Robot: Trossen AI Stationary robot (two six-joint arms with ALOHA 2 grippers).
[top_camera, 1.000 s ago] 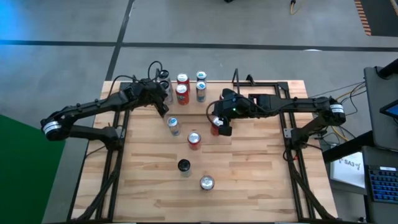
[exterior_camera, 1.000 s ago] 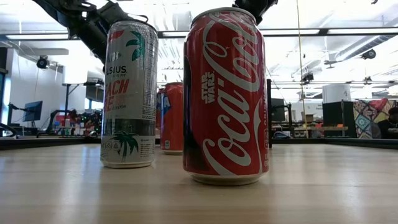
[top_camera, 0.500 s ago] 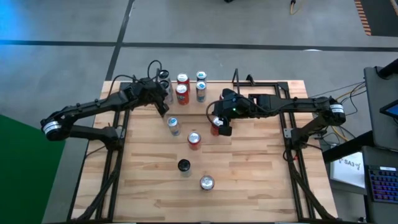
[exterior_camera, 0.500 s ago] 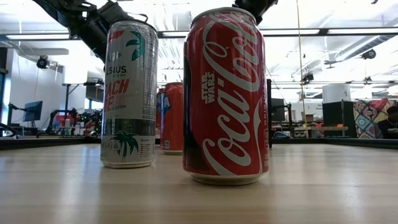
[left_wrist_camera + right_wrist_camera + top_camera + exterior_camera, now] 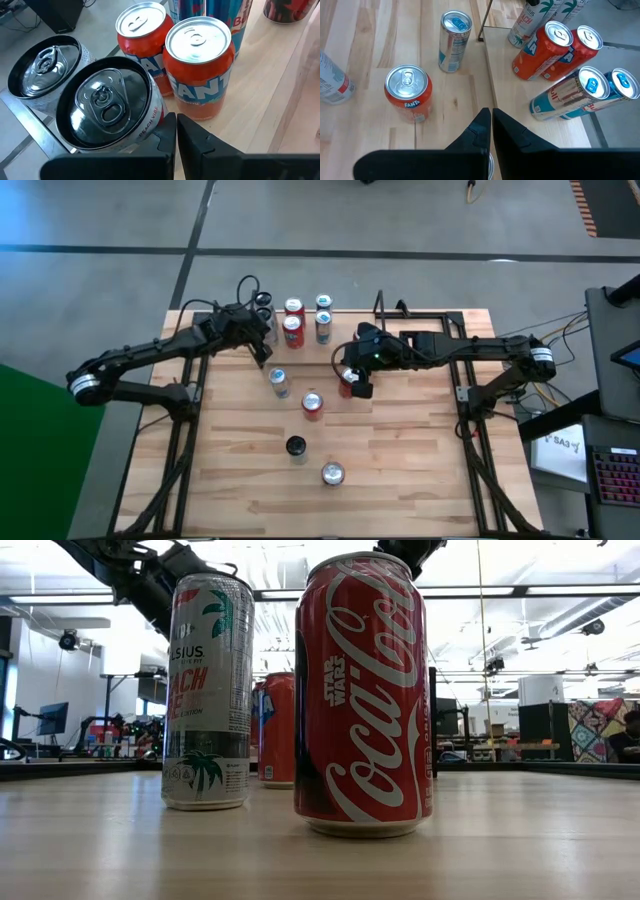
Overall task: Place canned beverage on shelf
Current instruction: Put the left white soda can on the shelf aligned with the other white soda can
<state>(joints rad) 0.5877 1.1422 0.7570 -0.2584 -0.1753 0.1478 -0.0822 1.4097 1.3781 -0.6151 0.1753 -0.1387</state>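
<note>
The shelf (image 5: 308,317) stands along the table's far edge. On its light wooden floor (image 5: 512,102) stand two black-lidded cans (image 5: 107,107), two orange Fanta cans (image 5: 200,65) and two blue cans (image 5: 570,97). My left gripper (image 5: 176,125) is shut, just on the near side of the black-lidded cans. My right gripper (image 5: 491,117) is shut and hovers over a red can (image 5: 346,387) near the table's middle. Loose cans stand on the table: a blue-topped one (image 5: 279,381), a red one (image 5: 313,403), a Celsius can (image 5: 207,690) and a Coca-Cola can (image 5: 362,695). My left gripper's shut fingertips (image 5: 169,122) stand close beside the top of the nearer black-lidded can (image 5: 150,122), slanting down from the table's near left. I cannot tell whether they touch it. The can stands upright on the shelf floor.
Black frames (image 5: 430,320) stand at the table's far right and along both sides. An orange Fanta can (image 5: 407,92) and a white can (image 5: 332,80) stand ahead of my right gripper. Bare wood (image 5: 250,490) lies at the near left.
</note>
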